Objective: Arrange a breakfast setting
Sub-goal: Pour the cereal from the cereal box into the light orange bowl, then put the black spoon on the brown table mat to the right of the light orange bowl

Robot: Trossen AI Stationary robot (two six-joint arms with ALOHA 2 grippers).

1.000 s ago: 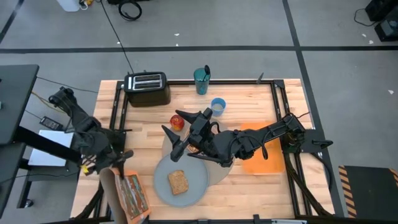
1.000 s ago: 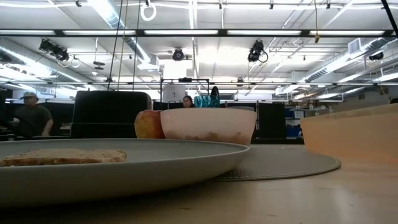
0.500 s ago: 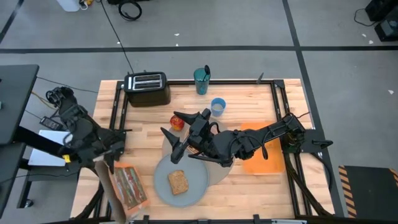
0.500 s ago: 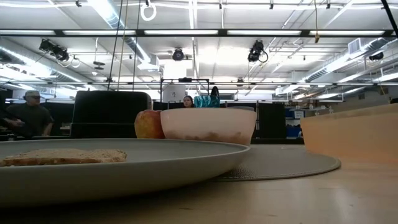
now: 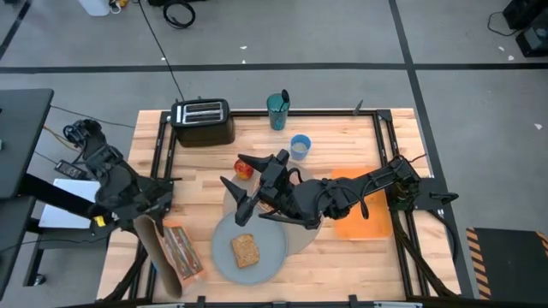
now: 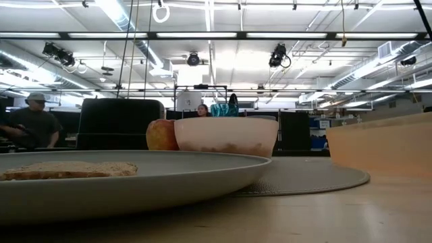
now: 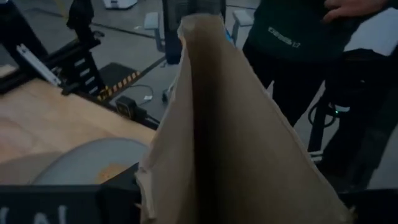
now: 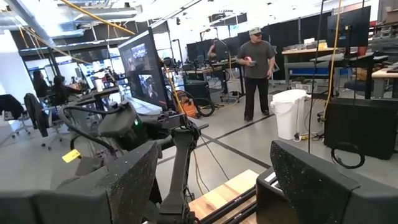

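Left tool: at the counter's near-left edge, clenched on the cereal box, which is held up tilted in the air, left of the plate
Right tool: fingers spread wide, released, hanging over the placemat near the apple
Plate: grey, on the placemat's near-left part, toast slice on it
Pink bowl: on the placemat beyond the plate, apple just left of it
Light-blue cup: far side, apart from the placemat
Toaster: far-left corner
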